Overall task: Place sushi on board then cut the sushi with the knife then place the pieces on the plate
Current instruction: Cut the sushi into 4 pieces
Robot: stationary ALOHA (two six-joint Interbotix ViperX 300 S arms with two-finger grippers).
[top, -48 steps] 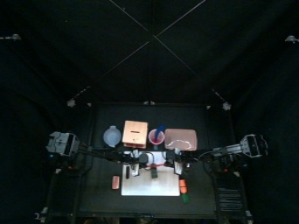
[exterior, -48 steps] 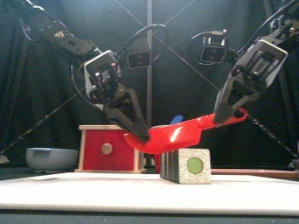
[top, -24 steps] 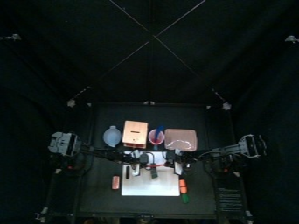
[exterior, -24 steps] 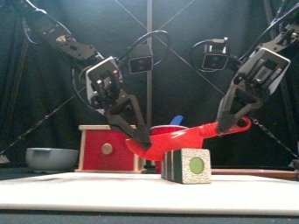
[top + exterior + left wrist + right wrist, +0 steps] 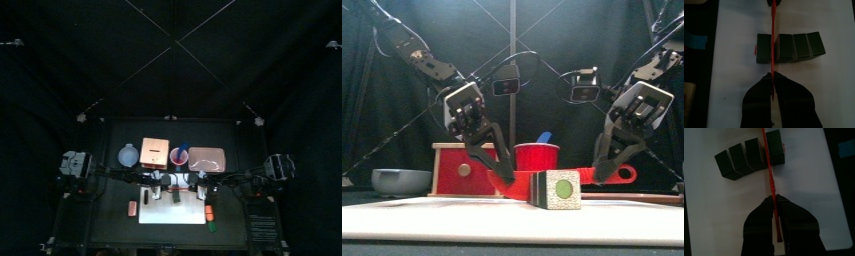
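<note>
1. At the board's middle, the left gripper and the right gripper each pinch one end of the red knife, jaws clamped tight on it.
2. The blade lies across the sushi roll, on the seam between one end block and the other three. The roll rests on the white board.
3. By the look of it, placing is done and the first cut is underway. No block has come free, and moving the pieces is left.
4. The pink tray, at 1 o'clock from the board in the top view, shows no dark piece.
5. Only the wrist views show the four blocks and the blade's line. Only the front view shows height: the knife's red end sits below the roll's top, so the blade is probably into it. The red cup stands at 12 o'clock behind.
</note>
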